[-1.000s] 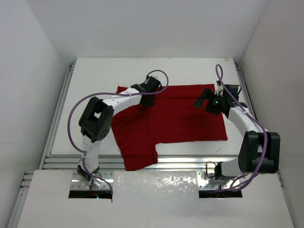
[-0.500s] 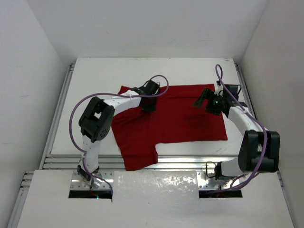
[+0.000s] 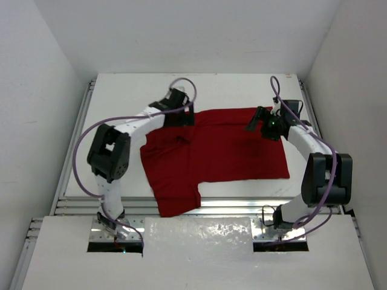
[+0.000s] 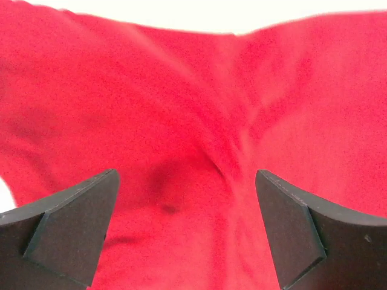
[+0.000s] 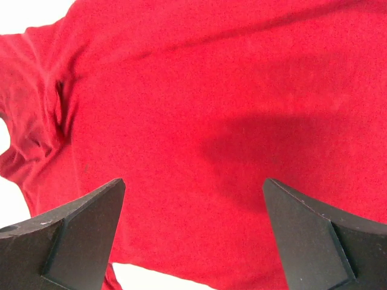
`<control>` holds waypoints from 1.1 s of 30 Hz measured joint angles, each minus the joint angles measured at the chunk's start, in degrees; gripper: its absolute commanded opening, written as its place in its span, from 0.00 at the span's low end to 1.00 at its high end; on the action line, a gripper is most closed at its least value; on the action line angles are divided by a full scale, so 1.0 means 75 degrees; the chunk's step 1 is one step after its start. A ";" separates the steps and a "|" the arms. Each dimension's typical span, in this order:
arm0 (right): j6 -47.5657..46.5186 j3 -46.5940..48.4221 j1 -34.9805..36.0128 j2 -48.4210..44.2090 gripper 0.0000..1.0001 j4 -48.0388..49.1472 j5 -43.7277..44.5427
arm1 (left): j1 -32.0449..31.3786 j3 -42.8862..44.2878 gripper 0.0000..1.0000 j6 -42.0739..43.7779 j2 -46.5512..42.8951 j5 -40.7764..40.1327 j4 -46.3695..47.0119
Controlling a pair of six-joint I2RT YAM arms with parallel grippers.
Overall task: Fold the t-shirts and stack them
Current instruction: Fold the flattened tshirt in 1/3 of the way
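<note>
The dark red t-shirt [image 3: 224,151] lies on the white counter [image 3: 121,96]. One sleeve reaches toward the near edge on the left, and the body is spread mostly flat across the middle. Farther back, the left gripper [image 3: 183,119] is low over the shirt's far left corner. Its jaws are spread wide over cloth bunched into a crease, pinching nothing. The right gripper [image 3: 256,119] hangs over the far right part of the shirt, its jaws likewise spread wide above smooth cloth.
</note>
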 measured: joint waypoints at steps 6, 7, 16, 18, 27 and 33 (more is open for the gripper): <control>-0.0143 0.1702 0.0128 0.1102 0.97 -0.0274 0.0603 | 0.1472 0.0638 0.68 -0.0388 0.0087 -0.0111 0.0688; -0.0195 0.2180 0.0131 0.1472 0.96 -0.0391 0.0679 | 0.1620 0.0831 0.58 -0.0466 0.0356 -0.0087 0.0828; -0.0577 0.5199 0.0137 0.4436 0.91 -0.1134 0.1323 | 0.1731 0.1096 0.11 -0.0895 0.2049 0.0487 0.1011; -0.0600 0.5531 0.0137 0.4951 0.91 -0.1355 0.1547 | 0.1737 0.1349 0.08 -0.1070 0.2139 0.0350 0.0880; -0.0382 0.8166 -0.0146 0.6872 0.92 -0.2530 0.2104 | 0.2279 0.1993 0.00 -0.1920 0.2582 -0.0641 0.0350; -0.0204 0.8320 -0.0289 0.6956 0.92 -0.2582 0.1877 | 0.2602 0.3392 0.00 -0.1807 0.3477 -0.0647 0.0306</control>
